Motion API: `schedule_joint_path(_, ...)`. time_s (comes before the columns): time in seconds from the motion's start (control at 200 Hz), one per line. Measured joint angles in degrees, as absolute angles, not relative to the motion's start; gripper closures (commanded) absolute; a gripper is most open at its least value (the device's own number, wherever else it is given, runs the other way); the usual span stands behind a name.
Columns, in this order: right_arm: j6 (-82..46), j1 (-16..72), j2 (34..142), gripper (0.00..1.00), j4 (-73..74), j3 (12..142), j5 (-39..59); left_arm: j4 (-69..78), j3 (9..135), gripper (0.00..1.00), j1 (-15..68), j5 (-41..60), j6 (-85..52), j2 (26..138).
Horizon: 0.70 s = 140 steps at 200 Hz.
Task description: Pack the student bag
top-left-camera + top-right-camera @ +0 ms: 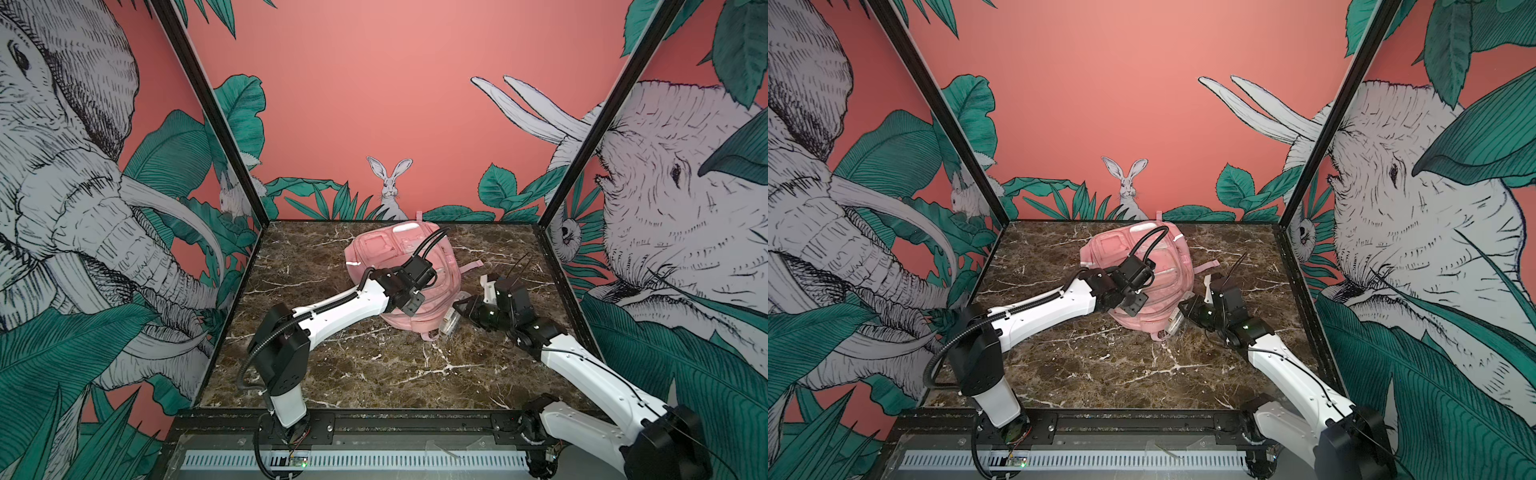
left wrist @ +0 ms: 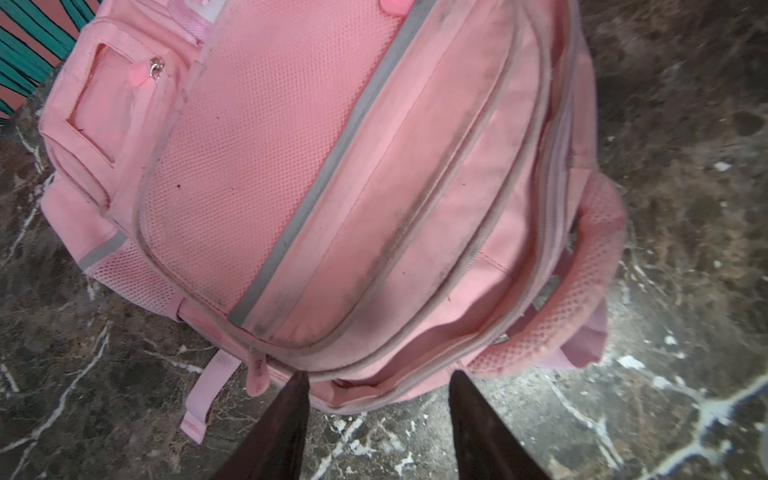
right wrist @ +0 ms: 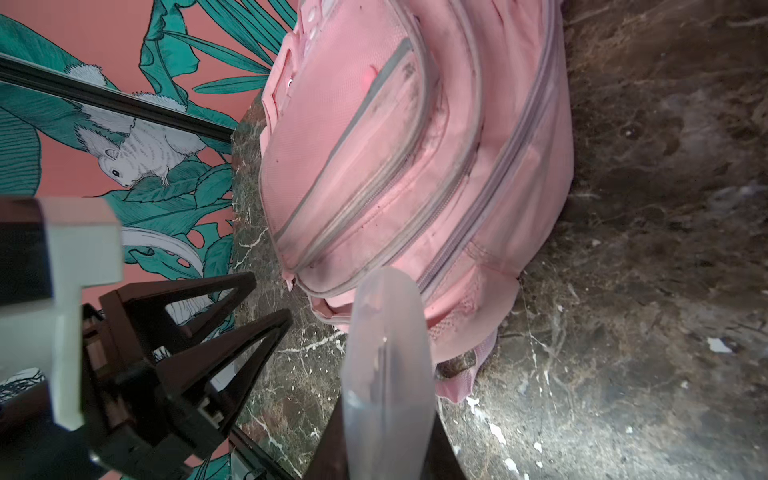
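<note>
Clamping translucent piece (image 3: 386, 353), right jaws; left jaws apart at student bag (image 2: 332, 166), per wrist views only.

the left arm (image 1: 345, 305) hides part of the student bag (image 1: 374, 249).

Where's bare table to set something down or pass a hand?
Free: the near strip of brown marble tabletop between the arms, in front of the large pink fabric backpack; also the patch left of it. Crowded: its near right corner, where the right gripper holds a translucent plastic piece beside the open left gripper.
</note>
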<state>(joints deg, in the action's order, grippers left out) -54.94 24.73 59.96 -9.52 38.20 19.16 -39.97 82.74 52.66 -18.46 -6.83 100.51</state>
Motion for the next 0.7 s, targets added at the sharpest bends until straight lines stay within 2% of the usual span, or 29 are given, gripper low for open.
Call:
schedule_joint_path(0.435, -54.59, 23.22, 61.93, 0.89, -7.7, 39.59, 19.44, -39.57, 87.46, 0.59, 52.23, -22.13, -0.95, 108.92)
schedule_joint_path(0.515, -54.59, 23.18, 61.93, 0.89, -7.53, 39.59, 19.59, -39.33, 87.88, 0.72, 51.7, -21.52, -0.6, 110.08)
schedule_joint_path(0.6, -54.59, 23.18, 61.91, 0.9, -7.55, 39.59, 19.77, -39.07, 88.51, 0.99, 50.76, -20.53, -0.08, 110.89)
schedule_joint_path(0.7, -54.63, 23.18, 61.91, 0.9, -7.51, 39.59, 20.05, -39.07, 89.17, 1.0, 49.76, -19.29, 0.62, 110.93)
